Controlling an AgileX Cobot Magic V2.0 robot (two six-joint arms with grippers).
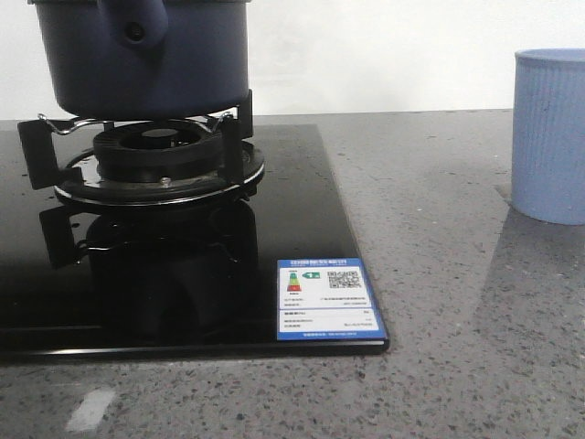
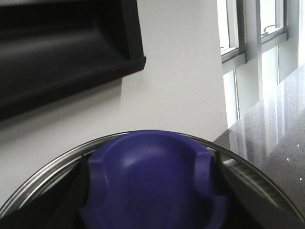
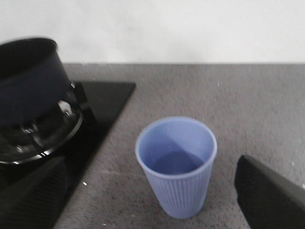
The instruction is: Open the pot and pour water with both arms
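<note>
Pot: big round dark navy matte pot (image 1: 146,55) sitting on the burner's black metal supports (image 1: 137,146), its stubby handle with the round hole (image 1: 137,32) pointing at the front camera. The right wrist view catches its side too (image 3: 28,81).

Lid: the left wrist view has in its lower middle a rounded blue-purple knob (image 2: 152,183) with a shiny metal rim (image 2: 43,176) curving around behind it, so that looks like the lid seen close up. Can't tell whether it's sitting on the pot or off it.

Water: the light blue ribbed cup has something darker in the bottom (image 3: 176,162), probably water, honestly hard to say.

Left gripper: its dark fingers (image 2: 76,191) sit on both sides of the knob, right up against it, so it reads as clamped on the knob.

Right gripper: wide apart (image 3: 152,200), one dark finger on each side of the cup (image 3: 177,164), not touching it, nothing held.

Cup: standing upright on the grey speckled countertop (image 1: 439,229), well off to the right of the pot.

Stove: glossy black glass cooktop (image 1: 183,302) with a blue and white energy label (image 1: 326,300) at its front right corner, pot reflected in the glass.
</note>
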